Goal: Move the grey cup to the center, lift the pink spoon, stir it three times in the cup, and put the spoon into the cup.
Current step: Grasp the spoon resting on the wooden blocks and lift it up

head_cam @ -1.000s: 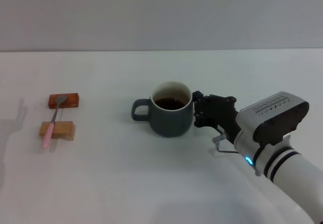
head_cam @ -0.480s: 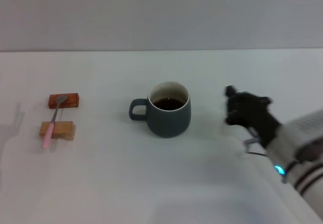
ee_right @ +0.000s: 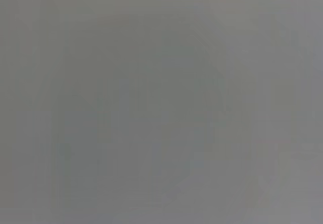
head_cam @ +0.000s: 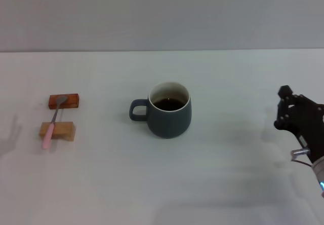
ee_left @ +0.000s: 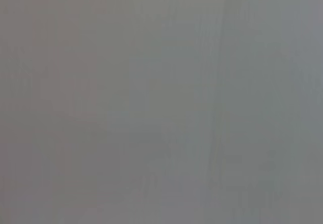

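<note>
1. The jaws of the right gripper [head_cam: 286,108] hold nothing; whether they stand released or clenched I cannot tell. The left gripper is out of sight.
2. The rounded dark blue-grey ceramic cup [head_cam: 169,111], dark liquid inside, stands mid-desk, handle toward the robot's left.
3. The slim pink-handled metal spoon [head_cam: 53,122] lies well to its left, bridging a reddish-brown wooden block [head_cam: 64,101] and a tan wooden block [head_cam: 57,130].
4. Risk: a careless pinch could roll the spoon off its blocks, or stirring could slop liquid onto the white desk [head_cam: 162,184].
5. The right arm sits low at the right edge, well apart from the cup.
</note>
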### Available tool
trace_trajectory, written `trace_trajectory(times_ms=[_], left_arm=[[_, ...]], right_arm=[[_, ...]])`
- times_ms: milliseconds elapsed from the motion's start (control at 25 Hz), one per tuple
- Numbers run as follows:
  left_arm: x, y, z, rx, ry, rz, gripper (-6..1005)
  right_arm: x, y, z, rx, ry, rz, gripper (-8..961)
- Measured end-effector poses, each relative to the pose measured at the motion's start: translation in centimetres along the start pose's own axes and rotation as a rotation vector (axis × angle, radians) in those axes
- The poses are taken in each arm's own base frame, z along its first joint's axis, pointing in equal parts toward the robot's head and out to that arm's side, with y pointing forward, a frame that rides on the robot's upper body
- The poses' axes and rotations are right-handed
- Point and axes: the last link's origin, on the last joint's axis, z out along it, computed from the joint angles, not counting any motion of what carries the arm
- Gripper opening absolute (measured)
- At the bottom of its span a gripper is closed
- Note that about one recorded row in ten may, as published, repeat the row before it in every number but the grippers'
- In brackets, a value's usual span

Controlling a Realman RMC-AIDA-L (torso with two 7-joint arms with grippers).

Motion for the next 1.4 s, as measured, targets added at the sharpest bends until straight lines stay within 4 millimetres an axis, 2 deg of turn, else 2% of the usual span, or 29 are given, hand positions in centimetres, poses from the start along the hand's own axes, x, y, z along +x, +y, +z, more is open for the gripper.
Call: trace_trajectory(times_ms=[120, 320, 480, 720, 1400], left_arm=[[-0.1, 0.0, -1.0, -0.013, -0.002, -0.002, 794], [-0.4, 1.0, -2.9, -0.093, -0.020, -0.002, 793], [-1.3, 1.8, -4.0, -0.139, -0.071, 0.005, 792], [-1.7, 2.1, -4.6, -0.157, -0.097, 0.009, 791], [-3.2, 4.2, -4.5, -0.274, -0.184, 0.052, 788]], right_arm=[[0.3, -0.4, -0.4, 0.018, 0.010, -0.002, -1], [0.6, -1.0, -1.1, 0.048, 0.019, -0.003, 0], [0.8, -2.6, -1.8, 0.103, 0.026, -0.020, -1], [0.7, -3.9, -2.4, 0.148, 0.018, -0.037, -2], [0.8, -4.0, -2.6, 0.164, 0.019, -0.031, -1]])
